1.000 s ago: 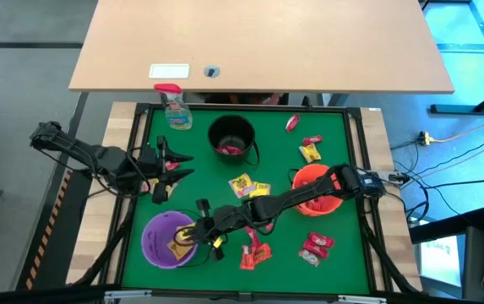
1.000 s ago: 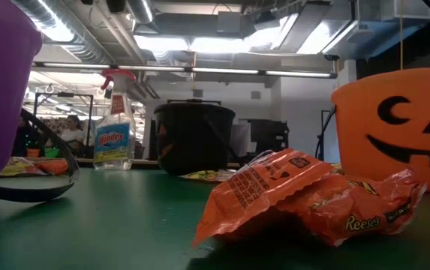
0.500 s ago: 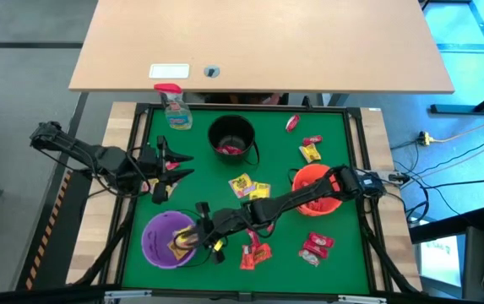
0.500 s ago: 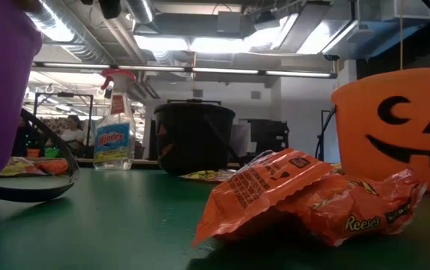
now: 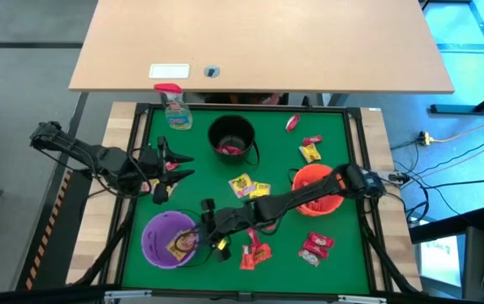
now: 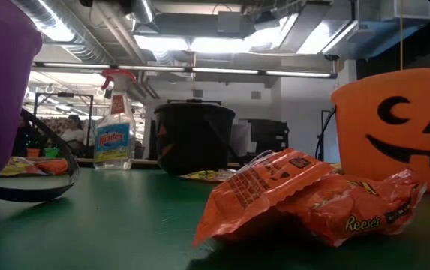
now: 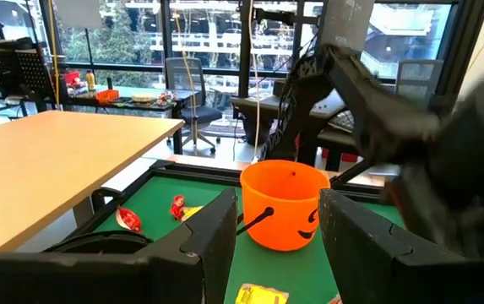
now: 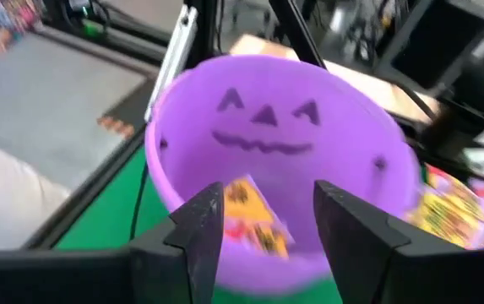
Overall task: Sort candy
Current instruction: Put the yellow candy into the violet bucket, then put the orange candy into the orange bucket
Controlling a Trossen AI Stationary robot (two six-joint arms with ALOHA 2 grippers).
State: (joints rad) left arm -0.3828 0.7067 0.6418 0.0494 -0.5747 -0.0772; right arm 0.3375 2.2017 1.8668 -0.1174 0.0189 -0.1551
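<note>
My right gripper (image 5: 209, 223) (image 8: 263, 241) stands open just right of the purple bucket (image 5: 169, 240) (image 8: 275, 169), fingers pointing at its mouth. A yellow candy (image 8: 254, 216) (image 5: 181, 243) lies inside on the bucket's bottom. Loose candy lies flat on the green mat: two yellow packets (image 5: 248, 187) in the middle, orange-red ones (image 5: 254, 253) (image 6: 305, 199) near the front, red ones (image 5: 316, 247) at the right front, more (image 5: 307, 145) at the far right. My left gripper (image 5: 172, 165) (image 7: 280, 245) waits open and level above the mat's left side, with nothing in it.
A black bucket (image 5: 231, 138) with red candy stands far centre and an orange bucket (image 5: 316, 189) at the right, under my right arm. A clear spray bottle (image 5: 174, 108) stands in the far left corner. A raised black frame (image 5: 361, 169) borders the mat.
My right gripper has opened and drawn back a little from the purple bucket's mouth toward the table's right edge. The yellow candy now lies in the bucket, free of the fingers.
</note>
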